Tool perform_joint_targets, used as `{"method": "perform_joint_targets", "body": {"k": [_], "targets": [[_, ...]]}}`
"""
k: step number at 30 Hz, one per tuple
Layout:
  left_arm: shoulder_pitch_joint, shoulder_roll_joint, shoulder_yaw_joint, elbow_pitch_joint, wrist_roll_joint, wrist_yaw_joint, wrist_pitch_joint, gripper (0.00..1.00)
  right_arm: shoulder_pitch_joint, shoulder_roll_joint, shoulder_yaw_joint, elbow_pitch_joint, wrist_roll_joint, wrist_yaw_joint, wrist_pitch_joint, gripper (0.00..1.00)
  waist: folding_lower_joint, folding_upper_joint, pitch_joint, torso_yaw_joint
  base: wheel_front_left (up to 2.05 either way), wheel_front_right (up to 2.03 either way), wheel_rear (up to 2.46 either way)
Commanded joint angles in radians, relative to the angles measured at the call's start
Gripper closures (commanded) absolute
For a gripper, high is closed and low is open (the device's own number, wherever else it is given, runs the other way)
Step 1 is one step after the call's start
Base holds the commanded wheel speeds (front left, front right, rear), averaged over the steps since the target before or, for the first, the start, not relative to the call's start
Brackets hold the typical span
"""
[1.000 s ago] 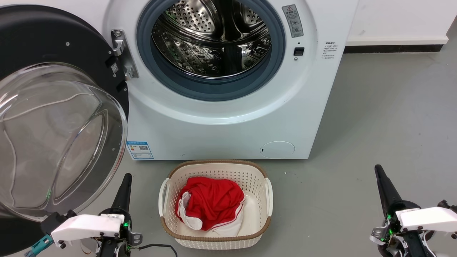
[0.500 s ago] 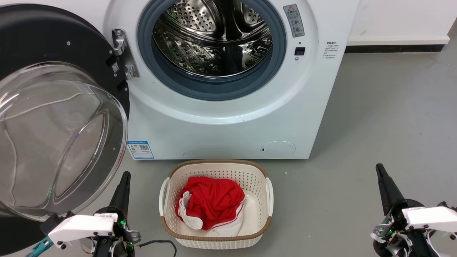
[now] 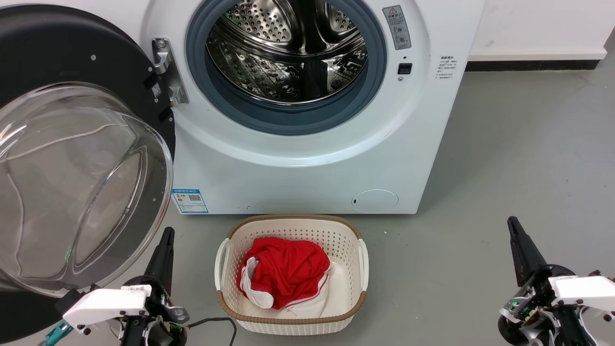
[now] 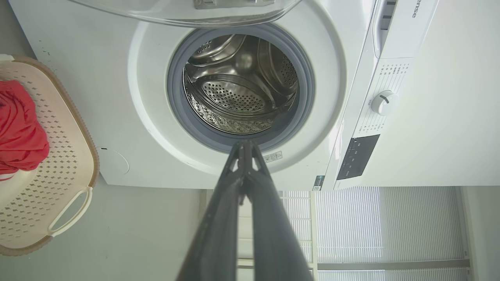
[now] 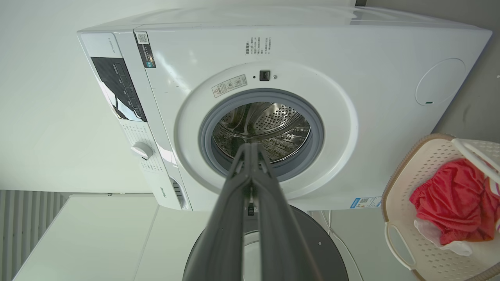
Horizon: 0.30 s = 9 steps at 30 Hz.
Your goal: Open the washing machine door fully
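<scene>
The white washing machine point(image 3: 307, 178) stands ahead with its steel drum point(image 3: 288, 53) exposed. Its round black washing machine door point(image 3: 62, 62) is swung wide to the left on a metal hinge point(image 3: 166, 72), the clear glass bowl point(image 3: 72, 187) bulging toward me. My left gripper point(image 3: 167, 235) is shut and empty, just below the door's lower rim and apart from it. My right gripper point(image 3: 513, 225) is shut and empty over the floor at the lower right. The left wrist view has the shut fingers point(image 4: 244, 146) pointing at the drum opening; the right wrist view shows the same point(image 5: 250, 148).
A cream laundry basket point(image 3: 230, 302) with red and white clothes point(image 3: 283, 271) sits on the grey floor in front of the washer, between my grippers. A black cable point(image 3: 216, 322) lies by the left arm. Open floor point(image 3: 519, 158) stretches right of the machine.
Both grippers have barely moved. The door has not visibly moved.
</scene>
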Motion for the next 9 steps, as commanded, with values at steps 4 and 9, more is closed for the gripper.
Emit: {"method": "perform_joint_targets", "body": {"k": [4, 9], "targets": [[-0.008, -0.001, 0.004, 0.001, -0.001, -0.003, 0.004, 1.00, -0.012, 0.005, -0.003, 0.003, 0.001, 0.000, 0.002, 1.00, 0.0000, -0.0001, 0.000, 0.000, 0.00, 0.00, 0.00], [-0.008, -0.002, 0.004, 0.001, -0.001, -0.003, 0.004, 1.00, -0.012, 0.005, -0.004, 0.003, -0.002, 0.000, 0.004, 1.00, 0.0000, -0.0001, 0.000, 0.000, 0.00, 0.00, 0.00]]}}
